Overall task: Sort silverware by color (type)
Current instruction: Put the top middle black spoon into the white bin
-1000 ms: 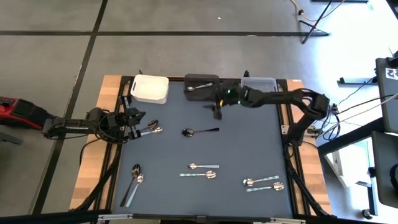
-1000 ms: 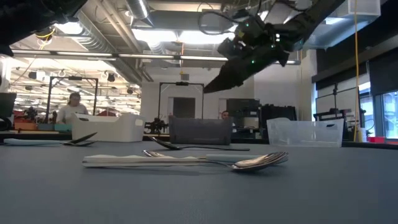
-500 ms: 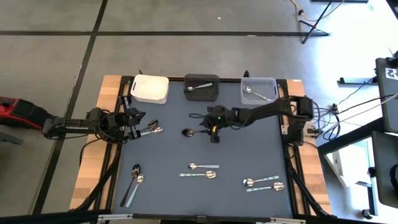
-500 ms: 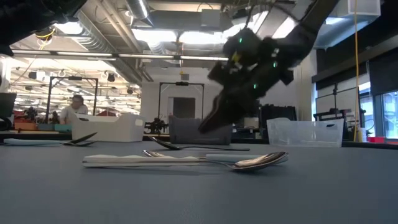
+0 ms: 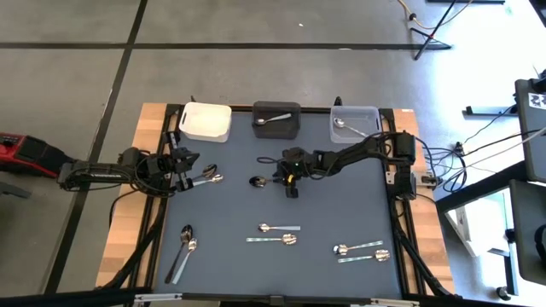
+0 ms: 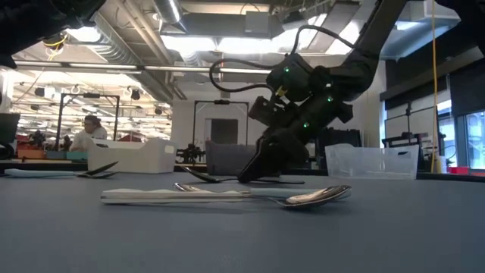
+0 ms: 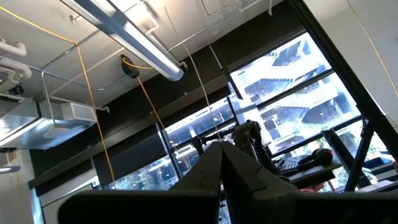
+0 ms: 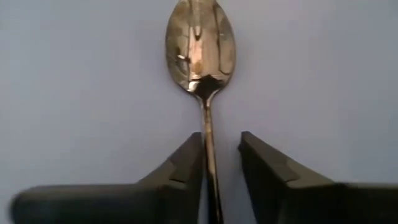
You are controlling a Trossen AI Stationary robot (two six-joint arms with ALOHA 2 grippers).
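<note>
A dark spoon point(image 5: 258, 181) lies flat on the grey mat, bowl toward the table's left. My right gripper point(image 5: 288, 181) is down at its handle and open. In the right wrist view the gripper point(image 8: 221, 162) straddles the handle point(image 8: 206, 127), with the bowl point(image 8: 199, 46) ahead of the fingers. In the low view its fingertips point(image 6: 246, 178) are at mat height. My left gripper point(image 5: 189, 169) rests shut at the table's left edge, beside two spoons point(image 5: 207, 176). Other spoons lie in pairs point(image 5: 277, 234), point(image 5: 362, 251), point(image 5: 184, 243). My right gripper comes at the dark spoon slanting down from the table's right, fingers along the handle. One finger point(image 8: 186, 165) stands right against the handle point(image 8: 207, 143), the other point(image 8: 261, 165) apart from it. I cannot tell whether it touches. The spoon lies flat on the mat.
Three bins line the far edge: white point(image 5: 206, 122), black point(image 5: 276, 126) with a spoon inside, and clear point(image 5: 354, 128) with a spoon inside. Bare mat lies between the spoon pairs. People show in the room behind, in the low view.
My right gripper has come from up near the black bin toward the table's near edge and a little left. It has dropped to the mat over the dark spoon's handle. The spoon in the clear bin, hidden under the arm before, shows now.
</note>
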